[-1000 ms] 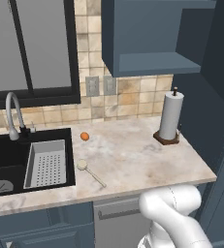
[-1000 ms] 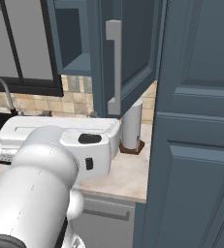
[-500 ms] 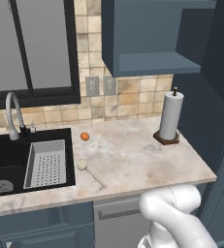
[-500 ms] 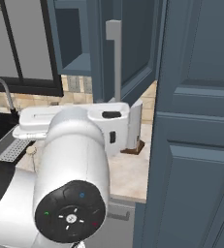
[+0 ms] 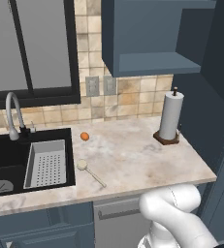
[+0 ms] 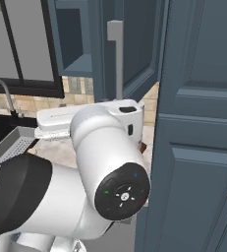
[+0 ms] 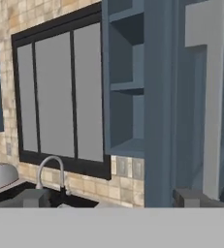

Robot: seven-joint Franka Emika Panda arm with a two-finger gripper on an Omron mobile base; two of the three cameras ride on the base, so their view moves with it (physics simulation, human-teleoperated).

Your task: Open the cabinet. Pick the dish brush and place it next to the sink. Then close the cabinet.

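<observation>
1. Brush (image 5: 89, 172) lies on the surface (image 5: 133, 160) just right of the sink (image 5: 16, 155), head near the strainer tray (image 5: 45, 163), handle pointing near-right. Small orange ball (image 5: 85, 136) sits farther back, apart from it. Judged: placing step done.
2. Cabinet (image 5: 152, 38) open, shelves bare. Door (image 6: 134, 44) swung out, silver handle (image 6: 115, 59) upright, seen edge-on in right base view; in hand view the handle (image 7: 211, 106) stands at right, beyond the right fingertip.
3. End effector (image 7: 113, 198) released, jaws wide, nothing betw. them, facing the open shelves & door edge.
4. Change vs earlier frames: in right base view the arm has swung, its big joint now nearer the camera & lower, hand raised toward the door handle. Left base view: elbow shifted slightly; brush, ball, paper towel roll (image 5: 171, 116) unmoved.
5. Meaning, as a judgement: only closing remains; next move needs contact w/ door or handle to push it shut.
</observation>
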